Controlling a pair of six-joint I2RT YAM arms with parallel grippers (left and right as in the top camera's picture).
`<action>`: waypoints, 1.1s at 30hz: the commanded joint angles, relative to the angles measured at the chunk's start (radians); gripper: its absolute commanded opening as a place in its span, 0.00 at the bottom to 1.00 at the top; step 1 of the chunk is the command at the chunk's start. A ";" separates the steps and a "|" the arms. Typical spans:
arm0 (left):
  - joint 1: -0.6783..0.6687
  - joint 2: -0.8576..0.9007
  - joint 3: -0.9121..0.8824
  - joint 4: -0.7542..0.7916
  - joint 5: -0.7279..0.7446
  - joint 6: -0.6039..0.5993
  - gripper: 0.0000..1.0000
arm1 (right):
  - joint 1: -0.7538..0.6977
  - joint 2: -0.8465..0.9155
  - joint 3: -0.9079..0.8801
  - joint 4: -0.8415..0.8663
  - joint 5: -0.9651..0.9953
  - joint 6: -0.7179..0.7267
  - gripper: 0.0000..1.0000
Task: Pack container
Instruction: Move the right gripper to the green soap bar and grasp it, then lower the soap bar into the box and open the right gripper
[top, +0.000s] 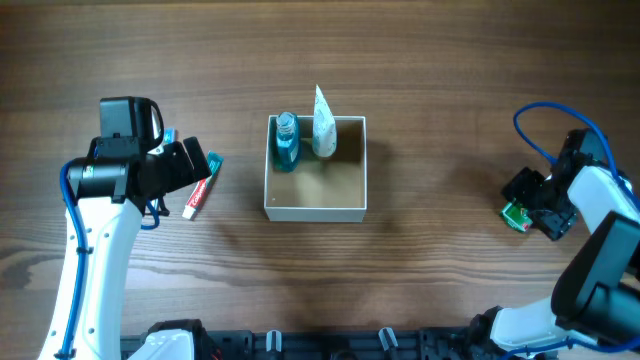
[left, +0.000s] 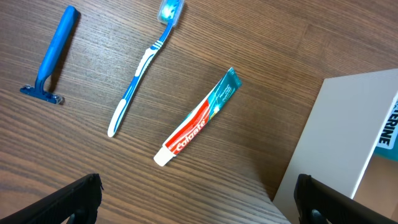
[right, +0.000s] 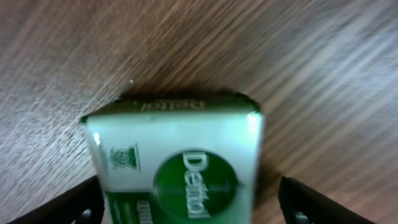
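Dettol soap box (right: 177, 165) fills the right wrist view, lying flat on the wooden table (top: 440, 80); the right gripper (right: 189, 202) straddles it with fingers spread wider than the box and a gap showing on one side, so it is not clamped. The left gripper (left: 199, 202) hangs with fingers wide apart over bare wood, holding nothing; ahead of it lie a Colgate toothpaste tube (left: 199, 118), a toothbrush (left: 140, 74) and a blue razor (left: 53, 56), each apart from the others.

The container (top: 315, 210) sits at table centre between the arms, near the toothpaste and well apart from the soap; a teal Listerine bottle (top: 286, 145) and a white tube (top: 323, 130) stand against its far wall. It is judged light, with thin walls likely to flex and a base likely to slide if nudged; best left in place, or steadied by pinching a wall at the rim near a corner. The near half of its floor is bare and offers room; entry from above should keep off the upright items, which could topple. Open wood lies on all sides of the box.
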 joint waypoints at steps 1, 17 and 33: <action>0.004 -0.003 0.018 -0.001 -0.017 -0.011 1.00 | -0.001 0.047 -0.008 0.008 -0.044 -0.041 0.80; 0.004 -0.003 0.018 -0.001 -0.017 -0.011 1.00 | 0.616 -0.383 0.430 -0.257 -0.226 -0.616 0.05; 0.004 -0.003 0.018 0.000 -0.017 -0.012 1.00 | 1.112 -0.045 0.430 -0.160 -0.157 -0.673 0.92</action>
